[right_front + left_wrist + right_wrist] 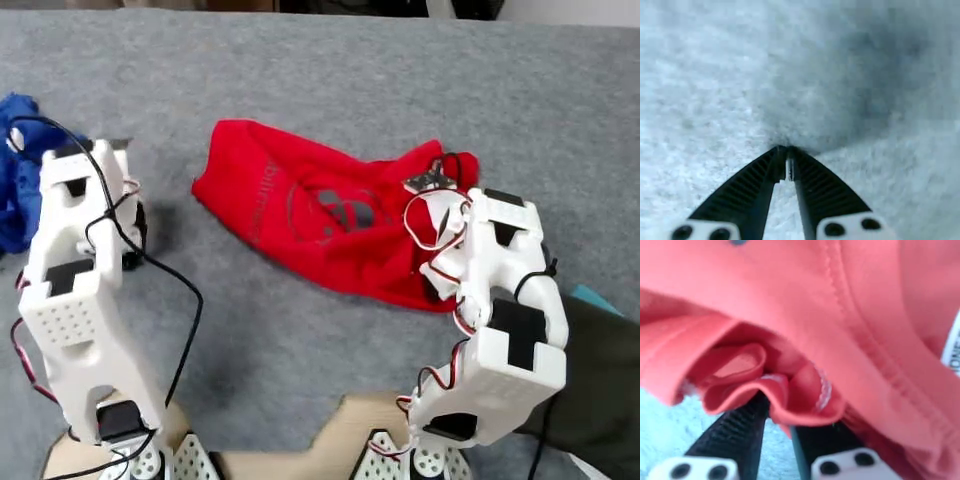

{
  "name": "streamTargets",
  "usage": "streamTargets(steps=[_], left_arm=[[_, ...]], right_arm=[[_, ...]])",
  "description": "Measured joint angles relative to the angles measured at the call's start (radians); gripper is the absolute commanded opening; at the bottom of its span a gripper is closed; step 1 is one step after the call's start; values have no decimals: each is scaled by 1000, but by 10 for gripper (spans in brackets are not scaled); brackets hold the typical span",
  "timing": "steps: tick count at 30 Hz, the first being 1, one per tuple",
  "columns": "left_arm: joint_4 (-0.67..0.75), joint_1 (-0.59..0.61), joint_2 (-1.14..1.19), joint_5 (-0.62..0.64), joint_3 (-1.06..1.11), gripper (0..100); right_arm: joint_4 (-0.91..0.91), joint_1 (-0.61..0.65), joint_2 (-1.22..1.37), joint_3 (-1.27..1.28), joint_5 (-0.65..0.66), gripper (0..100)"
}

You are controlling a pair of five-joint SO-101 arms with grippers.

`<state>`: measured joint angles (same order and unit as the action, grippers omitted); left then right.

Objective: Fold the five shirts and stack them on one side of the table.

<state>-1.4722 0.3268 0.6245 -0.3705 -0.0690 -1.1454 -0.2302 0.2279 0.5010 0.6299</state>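
Note:
A red shirt [320, 215] with a dark print lies crumpled in the middle of the grey table [330, 80]. My right gripper [780, 412] is shut on a bunched hem of the red shirt [790, 315] at its right end; in the high view that arm [480, 250] stands over the shirt's right edge. My left gripper [788, 155] is shut with nothing in it, its tips close to the bare grey cloth. That arm [80, 210] stands left of the red shirt, apart from it. A blue shirt [15, 170] lies bunched at the table's left edge.
A dark green garment [590, 390] lies at the right edge near the right arm's base, with a teal corner [595, 297] showing beside it. Cables trail from both arms. Bare grey cloth stretches across the back and the front middle.

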Motion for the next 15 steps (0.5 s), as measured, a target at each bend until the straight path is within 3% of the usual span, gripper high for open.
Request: streamTargets(steps=[8, 15], left_arm=[[57, 0, -221, -183, 402, 24], [210, -17, -440, -95, 603, 50]], right_arm=[[-49, -11, -5, -21, 0, 9], [-242, -11, -235, -95, -3, 9]])
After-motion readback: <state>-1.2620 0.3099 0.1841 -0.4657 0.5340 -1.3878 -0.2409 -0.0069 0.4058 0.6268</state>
